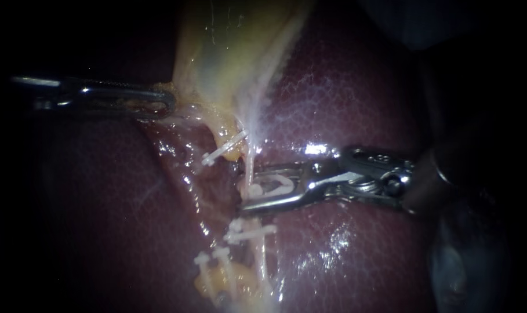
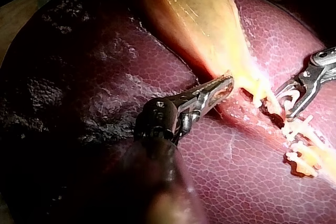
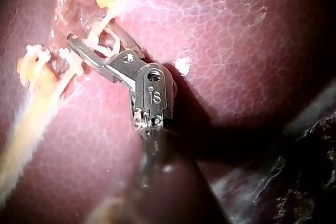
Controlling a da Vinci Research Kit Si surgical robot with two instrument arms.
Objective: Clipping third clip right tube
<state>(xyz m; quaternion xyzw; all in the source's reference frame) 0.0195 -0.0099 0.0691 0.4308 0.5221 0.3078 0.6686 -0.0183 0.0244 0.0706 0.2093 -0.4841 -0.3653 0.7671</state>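
1. Right instrument point(image 1: 249, 191): shaft enters from the right and lies low over the liver point(image 1: 344, 93). Its hand is spread wide but not empty: both jaws bear on a white loaded clip point(image 1: 272, 185) seated between them.
2. Right tube point(image 1: 250, 165): a thin pale strand running from the gallbladder point(image 1: 228, 46) down the endoscope view, so its long axis is close to vertical there. The right hand meets it nearly square-on.
3. Key relation: the tube appears to cross the mouth of the hand at the jaw tips, with the clip's open end toward it. The right wrist view shows pale strands between the tips. I cannot tell how deep the tube sits in the clip.
4. Set clips point(image 1: 250, 233) cross the same tube just below the hand. A further clip point(image 1: 222, 149) sits on the neighbouring tube, above and to the left.
5. Left instrument point(image 1: 166, 104): hand pressed onto the gallbladder's lower edge, pinching it. It is well apart from the clipping site, so the right instrument is the nearer one.
6. Judgement: the clip is not yet closed. The next move calls for the tube fully inside the clip, clear of the set clips.
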